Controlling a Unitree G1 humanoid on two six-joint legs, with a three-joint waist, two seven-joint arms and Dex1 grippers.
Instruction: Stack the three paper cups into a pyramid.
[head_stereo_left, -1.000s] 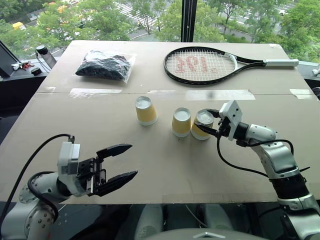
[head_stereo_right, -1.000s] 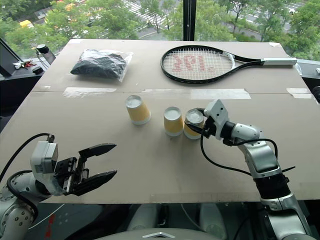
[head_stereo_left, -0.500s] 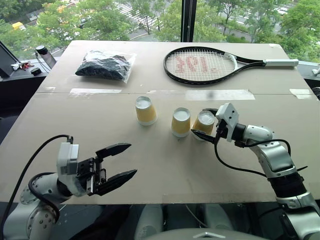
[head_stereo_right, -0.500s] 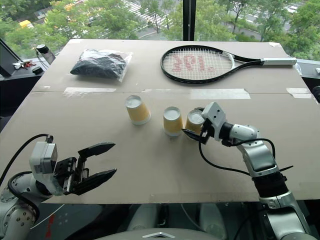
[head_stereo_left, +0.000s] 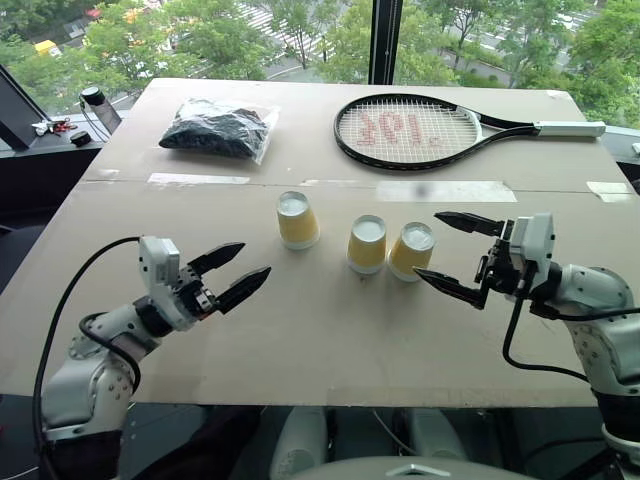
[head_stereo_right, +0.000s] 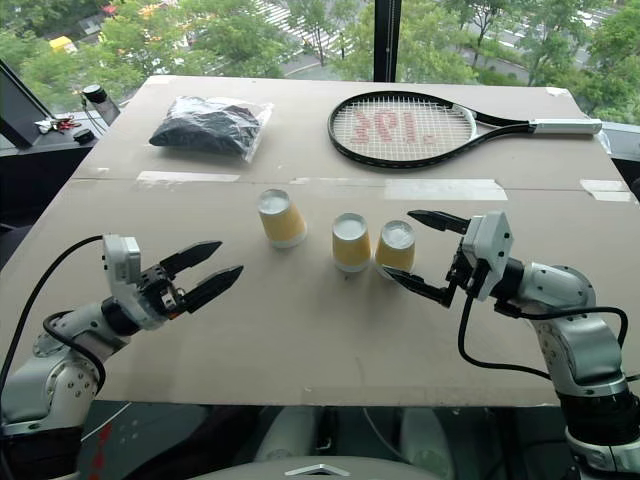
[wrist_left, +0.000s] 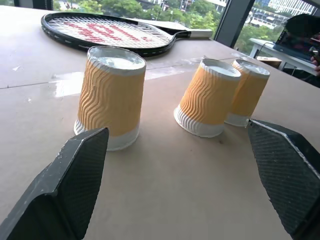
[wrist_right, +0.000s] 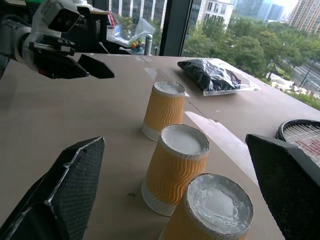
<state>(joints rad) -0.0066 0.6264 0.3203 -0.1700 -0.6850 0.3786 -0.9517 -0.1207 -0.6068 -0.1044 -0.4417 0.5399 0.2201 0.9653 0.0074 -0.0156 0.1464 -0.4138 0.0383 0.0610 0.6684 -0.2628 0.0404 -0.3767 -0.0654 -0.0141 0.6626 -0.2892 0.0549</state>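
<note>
Three yellow-tan paper cups stand upside down in a row on the brown table: the left cup (head_stereo_left: 297, 220), the middle cup (head_stereo_left: 366, 244) and the right cup (head_stereo_left: 410, 251), which almost touches the middle one. My right gripper (head_stereo_left: 427, 245) is open, level and pointing left. Its fingertips sit on either side of the right cup's right edge without touching it. My left gripper (head_stereo_left: 255, 258) is open and empty, in front of and to the left of the left cup (wrist_left: 110, 100), pointing toward the row. No cup rests on another.
A black tennis racket (head_stereo_left: 420, 130) lies at the back right and a black bag in clear plastic (head_stereo_left: 215, 130) at the back left. Strips of tape (head_stereo_left: 440, 190) cross the table (head_stereo_left: 330, 340) behind the cups. A bottle (head_stereo_left: 92, 97) stands off the far-left corner.
The right gripper opened, let go of the right cup and drew back to the right. The left gripper moved forward toward the cups. The cups stay in their row.
</note>
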